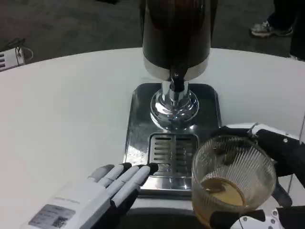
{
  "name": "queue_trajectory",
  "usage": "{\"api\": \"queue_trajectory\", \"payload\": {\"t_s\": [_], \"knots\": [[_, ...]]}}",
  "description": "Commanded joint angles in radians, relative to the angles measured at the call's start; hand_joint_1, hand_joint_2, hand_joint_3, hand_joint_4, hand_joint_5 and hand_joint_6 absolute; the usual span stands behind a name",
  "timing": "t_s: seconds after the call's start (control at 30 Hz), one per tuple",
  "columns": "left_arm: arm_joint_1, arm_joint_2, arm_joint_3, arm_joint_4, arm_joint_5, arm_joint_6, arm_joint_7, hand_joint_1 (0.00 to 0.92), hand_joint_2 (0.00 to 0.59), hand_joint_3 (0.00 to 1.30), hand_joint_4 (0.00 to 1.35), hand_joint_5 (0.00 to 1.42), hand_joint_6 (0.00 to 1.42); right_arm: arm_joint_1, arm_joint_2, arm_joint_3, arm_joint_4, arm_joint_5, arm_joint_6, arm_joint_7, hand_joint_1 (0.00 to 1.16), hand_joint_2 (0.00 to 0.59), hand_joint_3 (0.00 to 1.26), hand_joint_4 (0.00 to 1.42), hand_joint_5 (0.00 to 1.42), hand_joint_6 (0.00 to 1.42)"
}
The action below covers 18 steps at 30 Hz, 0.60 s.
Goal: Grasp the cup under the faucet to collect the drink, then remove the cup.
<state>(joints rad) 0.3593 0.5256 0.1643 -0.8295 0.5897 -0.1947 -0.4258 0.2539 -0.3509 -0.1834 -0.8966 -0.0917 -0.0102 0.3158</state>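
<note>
Head view: right hand (pixel 279 157) grips the cup (pixel 232 179), a ribbed clear tumbler holding tan drink, right of the slotted steel drip tray (pixel 172 157). Left hand (pixel 102 191) hovers, fingers extended, above the white bench (pixel 62 109). Chrome faucet (pixel 175 86) stands behind.

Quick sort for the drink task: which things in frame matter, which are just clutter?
Job:
- ribbed cup, drink in the bottom, held by the right hand
- faucet on the dispenser
- drip tray
- left hand, held above the bench

Lying about:
- power strip, far left
- shoe on the floor
</note>
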Motion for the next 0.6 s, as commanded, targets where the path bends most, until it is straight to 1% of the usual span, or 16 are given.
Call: {"api": "queue_trajectory", "payload": {"t_s": [0.03, 0.6], "knots": [[0.002, -0.002, 0.010, 0.016, -0.016, 0.009, -0.006, 0.000, 0.064, 0.00, 0.00, 0.00, 0.00, -0.013, 0.007, 0.003, -0.019, 0.006, -0.025, -0.011, 0.91, 0.236, 1.09, 1.32, 1.42, 1.42], [-0.022, 0.007, 0.005, 0.034, -0.023, 0.016, -0.013, 0.000, 0.068, 0.00, 0.00, 0.00, 0.00, -0.032, 0.003, -0.005, -0.006, 0.009, -0.021, -0.011, 0.91, 0.236, 1.09, 1.32, 1.42, 1.42]]}}
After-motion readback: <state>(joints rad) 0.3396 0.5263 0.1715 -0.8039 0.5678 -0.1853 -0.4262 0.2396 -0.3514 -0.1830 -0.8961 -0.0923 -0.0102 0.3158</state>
